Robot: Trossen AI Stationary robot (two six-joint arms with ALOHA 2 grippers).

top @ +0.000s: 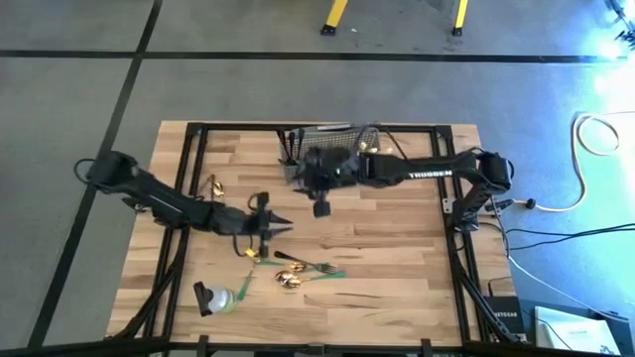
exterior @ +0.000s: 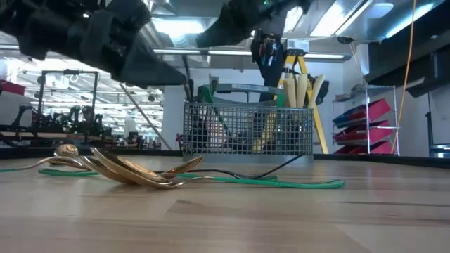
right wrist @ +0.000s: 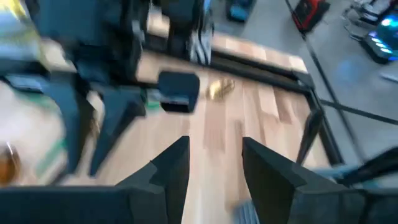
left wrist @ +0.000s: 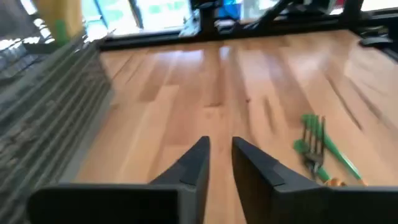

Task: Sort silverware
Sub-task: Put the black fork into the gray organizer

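**Both arms over the bench, nothing gripped**

While the left end effector [top: 281,227] hangs above the middle of the pale wooden bench [top: 397,268], its 2 dark fingers [left wrist: 194,163] stand slightly apart with bare wood between them, grasping nothing. The right end effector [top: 321,209] hovers just in front of the grey wire mesh basket [exterior: 247,130], fingers [right wrist: 173,167] released and empty. Cream-handled knives [exterior: 301,90] stand upright in the basket's right end. Shiny gold spoons [exterior: 130,170] lie piled on the bench near its front edge, beside a dark metal fork [left wrist: 314,144] resting across a green cutlery handle [exterior: 281,182].
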